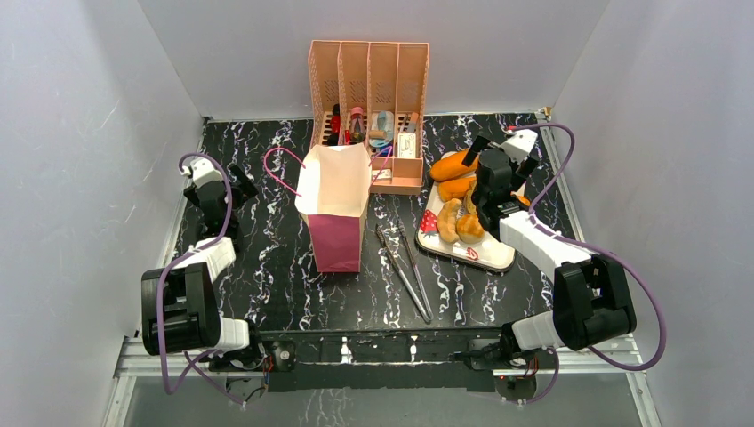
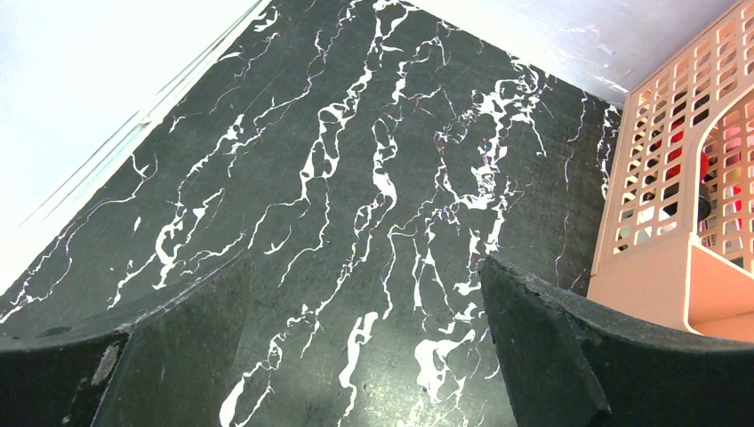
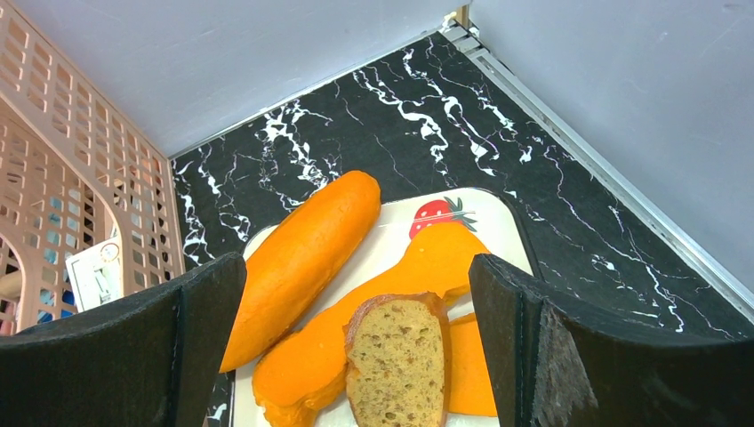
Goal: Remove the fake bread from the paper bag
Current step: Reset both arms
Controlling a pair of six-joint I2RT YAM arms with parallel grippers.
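The paper bag [image 1: 333,205] stands upright mid-table with its top open, a magenta side towards me and a pink cord handle [image 1: 277,169] hanging off to the left. Through the mouth I see only pale paper. The fake bread lies on a white tray [image 1: 489,253] to the right: a smooth oval roll [image 3: 302,258], a knobbly loaf [image 3: 427,262] and a cut slice [image 3: 397,356]. My right gripper [image 3: 356,356] hovers open well above these loaves, touching none. My left gripper [image 2: 369,356] is open above bare marble, left of the bag.
A peach organiser [image 1: 369,98] with small items stands at the back, right behind the bag, and shows at the right of the left wrist view [image 2: 676,222]. Metal tongs [image 1: 405,258] lie between bag and tray. Grey walls enclose the table on three sides.
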